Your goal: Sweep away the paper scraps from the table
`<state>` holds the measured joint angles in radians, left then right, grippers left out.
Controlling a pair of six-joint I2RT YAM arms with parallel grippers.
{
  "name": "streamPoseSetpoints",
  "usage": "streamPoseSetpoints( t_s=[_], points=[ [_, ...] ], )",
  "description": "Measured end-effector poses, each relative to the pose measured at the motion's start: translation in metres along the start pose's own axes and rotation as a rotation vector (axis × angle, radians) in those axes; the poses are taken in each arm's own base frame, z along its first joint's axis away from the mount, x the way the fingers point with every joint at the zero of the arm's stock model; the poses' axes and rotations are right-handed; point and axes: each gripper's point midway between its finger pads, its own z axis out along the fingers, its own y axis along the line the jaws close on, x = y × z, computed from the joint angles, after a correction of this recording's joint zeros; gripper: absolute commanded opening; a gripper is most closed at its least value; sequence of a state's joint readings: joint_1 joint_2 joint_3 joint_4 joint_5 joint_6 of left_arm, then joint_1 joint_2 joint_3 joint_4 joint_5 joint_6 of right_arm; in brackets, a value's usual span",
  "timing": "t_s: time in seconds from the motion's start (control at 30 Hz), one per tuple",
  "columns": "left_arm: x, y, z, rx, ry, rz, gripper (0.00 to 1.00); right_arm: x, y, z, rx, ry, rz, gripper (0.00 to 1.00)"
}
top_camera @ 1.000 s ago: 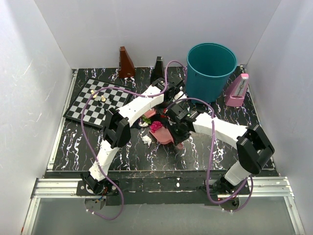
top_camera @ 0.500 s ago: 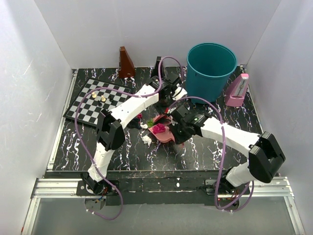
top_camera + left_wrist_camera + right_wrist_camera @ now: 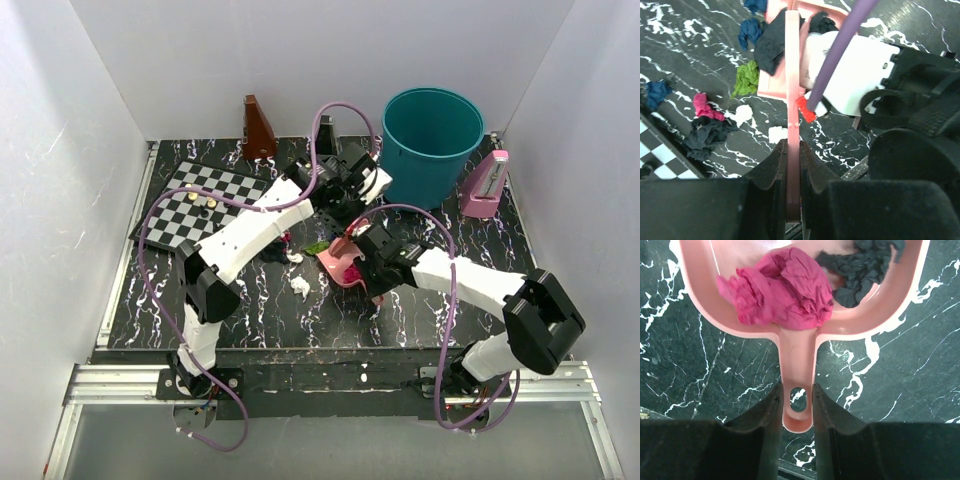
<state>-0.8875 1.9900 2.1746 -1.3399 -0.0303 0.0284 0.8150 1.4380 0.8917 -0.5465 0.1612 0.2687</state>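
Observation:
The pink dustpan holds a magenta paper scrap and a dark one. My right gripper is shut on its handle, just above the table. My left gripper is shut on the thin pink brush handle, above the dustpan's front edge. Loose paper scraps lie on the table left of it: blue, green, magenta, white, dark. From above, the dustpan sits mid-table between both grippers.
A teal bucket stands at the back right, beside a pink metronome. A chessboard with pieces lies at the left, a brown metronome behind it. A white scrap lies left of the dustpan.
My left arm has moved higher and slightly right with the brush. The dustpan has shifted slightly right and back in my right gripper. Both grips stay the same.

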Motion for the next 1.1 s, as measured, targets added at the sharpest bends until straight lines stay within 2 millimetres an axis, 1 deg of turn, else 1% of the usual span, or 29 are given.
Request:
streamPoseSetpoints(
  t_s=[0.1, 0.23, 0.37, 0.47, 0.57, 0.7, 0.77, 0.83, 0.9, 0.97, 1.03, 1.1],
  points=[
    [-0.001, 0.006, -0.007, -0.035, -0.016, -0.028, 0.0, -0.005, 0.0, 0.001, -0.001, -0.023, 0.018, 0.01],
    [-0.002, 0.016, -0.016, -0.094, -0.032, -0.059, 0.0, 0.004, -0.003, 0.004, 0.012, -0.009, 0.026, 0.01],
    [-0.003, 0.029, -0.02, -0.174, -0.043, -0.102, 0.0, 0.005, -0.004, -0.001, 0.006, -0.032, 0.031, 0.01],
    [-0.001, 0.046, -0.024, -0.236, -0.049, -0.162, 0.0, 0.003, -0.004, -0.008, -0.003, -0.062, 0.039, 0.01],
    [0.01, 0.067, -0.031, -0.288, -0.056, -0.245, 0.0, 0.001, -0.004, -0.016, -0.011, -0.086, 0.049, 0.01],
    [0.03, 0.096, -0.052, -0.348, -0.114, -0.356, 0.0, 0.001, -0.004, -0.028, -0.016, -0.098, 0.06, 0.01],
    [0.038, 0.106, -0.067, -0.376, -0.17, -0.397, 0.0, 0.004, -0.006, -0.036, -0.011, -0.082, 0.061, 0.01],
    [0.045, 0.109, -0.083, -0.393, -0.229, -0.419, 0.0, 0.002, -0.005, -0.047, -0.012, -0.073, 0.063, 0.01],
    [0.047, 0.11, -0.098, -0.402, -0.287, -0.432, 0.0, -0.005, -0.005, -0.06, -0.014, -0.074, 0.066, 0.01],
    [0.049, 0.111, -0.109, -0.413, -0.334, -0.443, 0.0, -0.017, -0.003, -0.076, -0.021, -0.091, 0.07, 0.01],
    [0.052, 0.113, -0.114, -0.427, -0.36, -0.452, 0.0, -0.03, 0.0, -0.093, -0.031, -0.123, 0.073, 0.01],
    [0.058, 0.116, -0.113, -0.439, -0.365, -0.457, 0.0, -0.041, 0.001, -0.109, -0.042, -0.155, 0.076, 0.01]
  ],
)
